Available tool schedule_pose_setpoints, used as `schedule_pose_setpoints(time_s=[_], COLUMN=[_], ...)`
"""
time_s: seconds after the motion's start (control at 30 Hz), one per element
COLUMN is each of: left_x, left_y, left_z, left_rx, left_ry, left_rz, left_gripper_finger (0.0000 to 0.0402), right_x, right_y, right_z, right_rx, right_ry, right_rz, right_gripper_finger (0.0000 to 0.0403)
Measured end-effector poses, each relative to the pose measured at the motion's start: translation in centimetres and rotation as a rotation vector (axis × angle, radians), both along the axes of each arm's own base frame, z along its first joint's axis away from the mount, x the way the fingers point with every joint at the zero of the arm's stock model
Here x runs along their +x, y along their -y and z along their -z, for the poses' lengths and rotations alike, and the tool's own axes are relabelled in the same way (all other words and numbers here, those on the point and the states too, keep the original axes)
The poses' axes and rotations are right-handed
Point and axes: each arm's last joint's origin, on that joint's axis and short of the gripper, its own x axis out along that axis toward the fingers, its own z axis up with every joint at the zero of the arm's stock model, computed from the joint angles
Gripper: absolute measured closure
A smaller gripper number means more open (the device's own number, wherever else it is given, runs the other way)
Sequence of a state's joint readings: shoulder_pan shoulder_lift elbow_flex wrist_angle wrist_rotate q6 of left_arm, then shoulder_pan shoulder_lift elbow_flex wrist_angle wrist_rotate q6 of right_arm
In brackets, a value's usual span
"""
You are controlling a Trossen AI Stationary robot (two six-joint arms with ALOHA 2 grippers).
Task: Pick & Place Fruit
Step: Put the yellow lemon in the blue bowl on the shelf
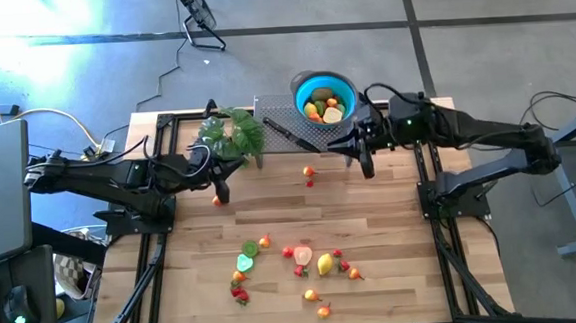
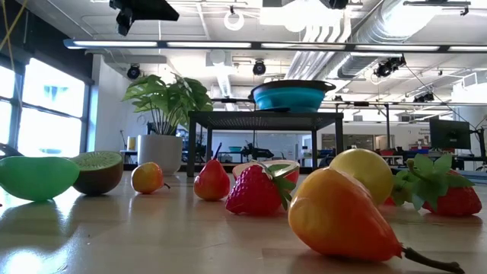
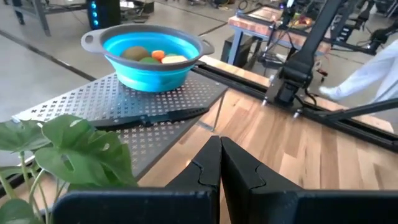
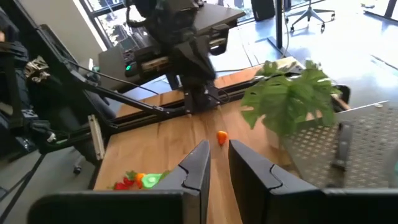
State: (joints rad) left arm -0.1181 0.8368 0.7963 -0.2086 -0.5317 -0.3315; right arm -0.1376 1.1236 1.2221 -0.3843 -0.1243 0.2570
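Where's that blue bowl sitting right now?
In the high view the blue bowl sits on the perforated metal shelf at the table's far edge, right of the leafy plant.

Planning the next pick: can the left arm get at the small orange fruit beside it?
Probably yes. The orange fruit lies on bare wood right by the left gripper, nothing between; its jaws are shut and must open first.

Fruit (image 1: 304,264) before bowl (image 1: 323,95) on rack (image 1: 284,130)
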Motion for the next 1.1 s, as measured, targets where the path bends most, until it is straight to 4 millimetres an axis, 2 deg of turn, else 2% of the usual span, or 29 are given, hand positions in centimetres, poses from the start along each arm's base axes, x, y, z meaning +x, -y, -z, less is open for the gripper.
schedule_pose_setpoints(time_s=[0.2,0.4,0.87,1.1], left_x=[0.2,0.5,-2.8,-3.3], left_y=[0.1,0.2,2.4,2.7], left_z=[1.9,3.5,1.5,1.2], left_rx=[-0.022,-0.037,0.083,0.061], left_ry=[0.027,0.194,0.347,0.373], left_rz=[0.026,0.06,0.173,0.196], left_gripper_finger=[0.0401,0.0401,0.0401,0.0401], right_x=[0.2,0.2,-0.2,0.4], right_y=[-2.0,-3.8,-6.6,-7.7], right_z=[0.0,0.0,0.2,0.9], right_rx=[-0.014,-0.018,0.023,0.005], right_ry=[0.001,-0.002,-0.021,-0.058], right_rz=[-0.004,-0.066,-0.127,-0.134], right_gripper_finger=[0.0353,0.0353,0.0353,0.0353])
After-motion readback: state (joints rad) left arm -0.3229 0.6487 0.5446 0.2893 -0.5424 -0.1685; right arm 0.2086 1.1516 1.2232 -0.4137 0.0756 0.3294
